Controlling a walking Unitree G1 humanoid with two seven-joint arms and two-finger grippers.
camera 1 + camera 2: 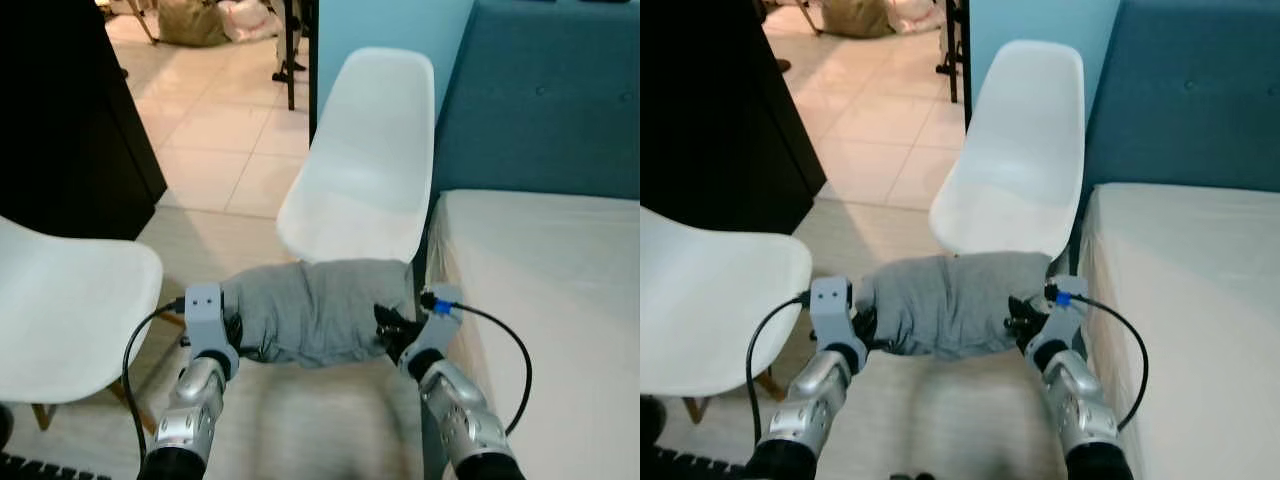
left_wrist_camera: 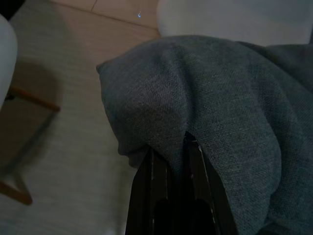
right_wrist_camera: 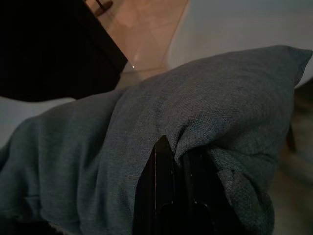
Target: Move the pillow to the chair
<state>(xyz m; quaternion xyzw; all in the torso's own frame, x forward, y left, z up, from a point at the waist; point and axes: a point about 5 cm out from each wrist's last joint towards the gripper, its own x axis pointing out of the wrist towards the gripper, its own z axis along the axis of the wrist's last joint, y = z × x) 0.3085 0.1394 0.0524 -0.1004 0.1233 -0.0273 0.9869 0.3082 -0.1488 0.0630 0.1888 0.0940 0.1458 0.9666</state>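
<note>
Both arms carry the grey pillow [image 1: 315, 310] between them, left end effector [image 1: 232, 332] and right end effector [image 1: 392, 328] each pinched closed on an end, so it hangs level just before the white chair [image 1: 365, 170] beside the bed [image 1: 545, 300].

Pillows: one, a grey pillow [image 1: 315, 310], held up off the floor.
Chairs: two, a white chair [image 1: 365, 165] straight ahead and a second white chair [image 1: 60, 305] off to the robot's left.
Grippers: two, left gripper [image 1: 232, 330] and right gripper [image 1: 392, 325], each pinching a pillow end.
Beds: one bed [image 1: 550, 300].
</note>
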